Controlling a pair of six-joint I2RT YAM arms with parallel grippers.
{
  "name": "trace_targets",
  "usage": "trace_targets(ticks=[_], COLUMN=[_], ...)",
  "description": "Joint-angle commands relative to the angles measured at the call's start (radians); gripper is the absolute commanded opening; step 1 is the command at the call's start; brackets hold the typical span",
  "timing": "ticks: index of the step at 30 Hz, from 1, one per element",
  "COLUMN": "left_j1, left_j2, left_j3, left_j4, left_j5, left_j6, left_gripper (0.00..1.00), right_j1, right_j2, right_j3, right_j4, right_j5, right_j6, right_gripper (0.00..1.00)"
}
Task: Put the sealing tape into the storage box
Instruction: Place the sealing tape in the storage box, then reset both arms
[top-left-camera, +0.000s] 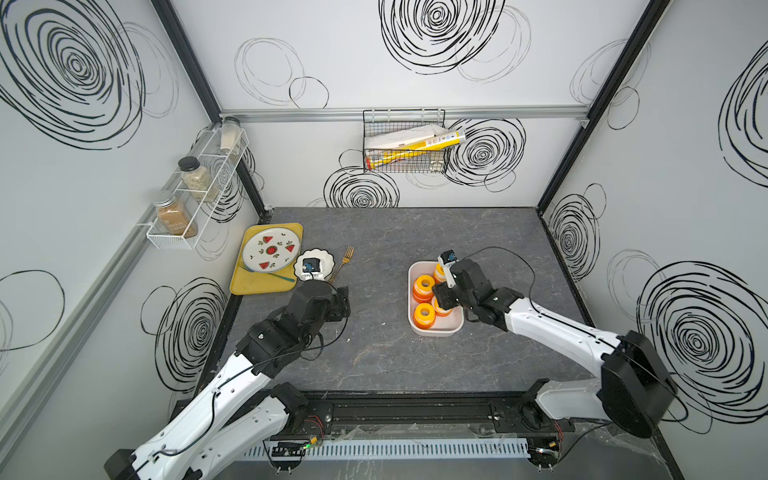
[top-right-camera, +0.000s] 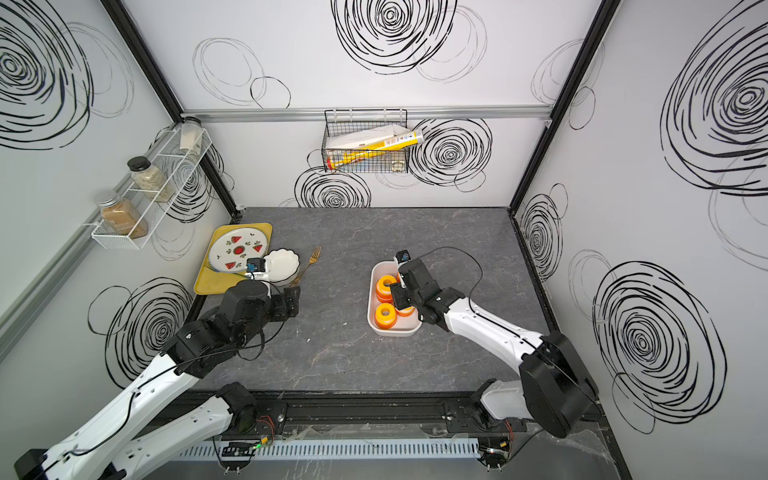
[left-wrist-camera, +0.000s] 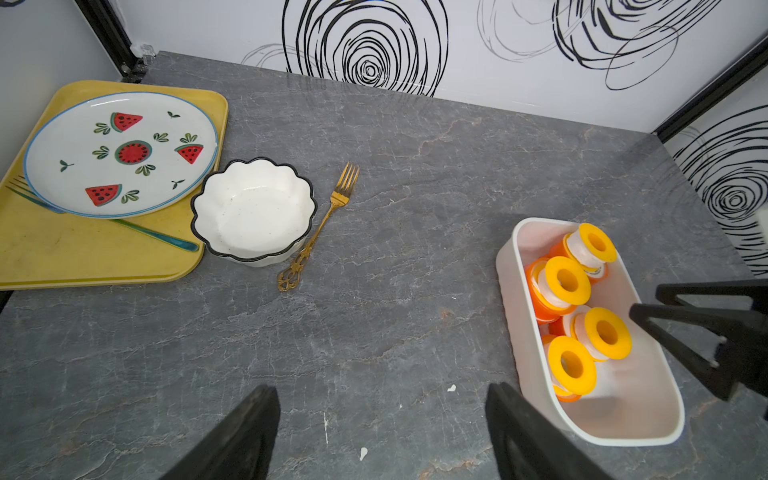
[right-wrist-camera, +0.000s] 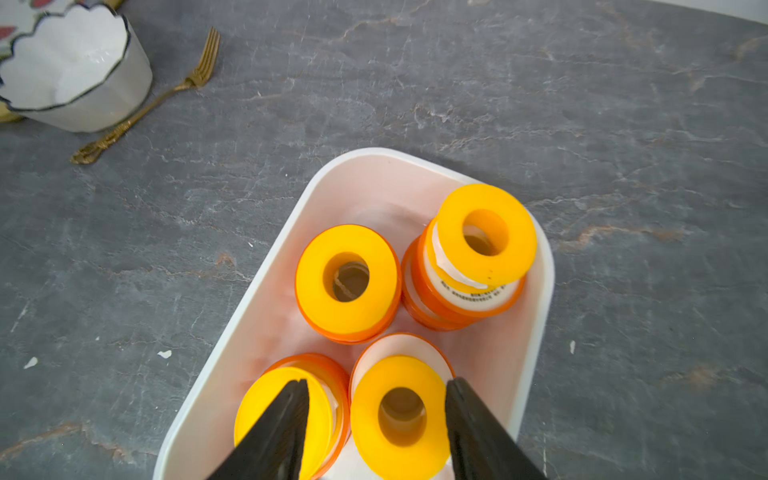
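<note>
The right fingers (right-wrist-camera: 282, 424) hang parted over the near end of the box (right-wrist-camera: 257, 332). They straddle one spool (right-wrist-camera: 399, 374) that stands hole-up on a stack. One finger is at its flange edge; the other is clear of it, above the neighbouring stack (right-wrist-camera: 257, 407). Every spool in view is boxed, and none lies on the desk (right-wrist-camera: 124, 249). The left fingers (left-wrist-camera: 249, 436), spread and empty, hover well apart, near the bowl (left-wrist-camera: 253, 212) and fork (left-wrist-camera: 328, 216). Any exit looks tight, with the box wall and the neighbouring stack crowding both sides.
</note>
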Motion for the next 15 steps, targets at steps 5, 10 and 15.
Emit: trace_targets(ticks=[5, 10, 15], left_j1=[0.004, 0.005, 0.013], left_j2=[-0.033, -0.013, -0.008], left_j3=[0.016, 0.04, -0.127], left_j4=[0.026, 0.108, 0.423], left_j5=[-0.061, -0.079, -0.126], left_j6=[-0.004, -0.063, 0.029], left_gripper=[0.89, 0.95, 0.96], right_j1=[-0.003, -0.003, -0.003], right_j2=[-0.333, -0.577, -0.743], right_j3=[-0.204, -0.355, -0.471], right_j4=[0.037, 0.145, 0.266], right_j5=[0.247, 0.456, 0.595], right_j6=[0.111, 0.098, 0.054], right_gripper=[0.7, 0.85, 0.96])
